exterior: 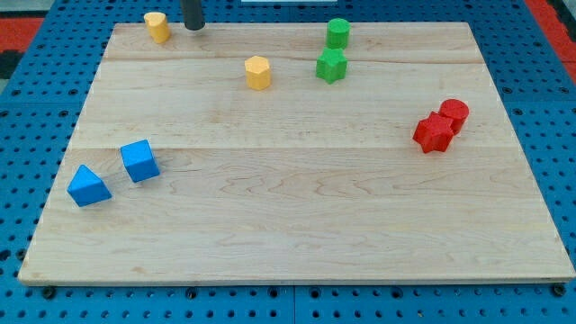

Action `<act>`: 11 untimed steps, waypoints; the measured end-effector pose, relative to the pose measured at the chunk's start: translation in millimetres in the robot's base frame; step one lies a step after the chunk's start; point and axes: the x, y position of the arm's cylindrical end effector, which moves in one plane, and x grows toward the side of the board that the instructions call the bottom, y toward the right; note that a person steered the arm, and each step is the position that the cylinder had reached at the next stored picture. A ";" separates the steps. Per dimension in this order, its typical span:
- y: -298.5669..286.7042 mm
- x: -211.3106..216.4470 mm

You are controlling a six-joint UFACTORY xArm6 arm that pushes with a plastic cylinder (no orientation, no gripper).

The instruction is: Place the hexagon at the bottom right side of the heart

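Observation:
A yellow hexagon [257, 72] lies on the wooden board [297, 216] in the upper middle. A yellow heart [157, 26] lies near the board's top left edge. My tip [193, 25] is at the view's top, just right of the yellow heart and up-left of the hexagon, apart from both.
A green cylinder [337, 32] and a green star [331, 65] lie at the top, right of centre. A red cylinder [454, 115] touches a red star [434, 133] at the right. A blue cube [139, 161] and a blue triangle [88, 185] lie at the left.

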 end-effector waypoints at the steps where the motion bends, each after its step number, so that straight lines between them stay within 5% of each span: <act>1: 55.6 16.2; 3: 184.3 92.3; 4: 166.1 146.1; 6: 82.0 120.1; 7: 137.7 110.2; 9: 60.4 86.3; 11: 166.6 36.3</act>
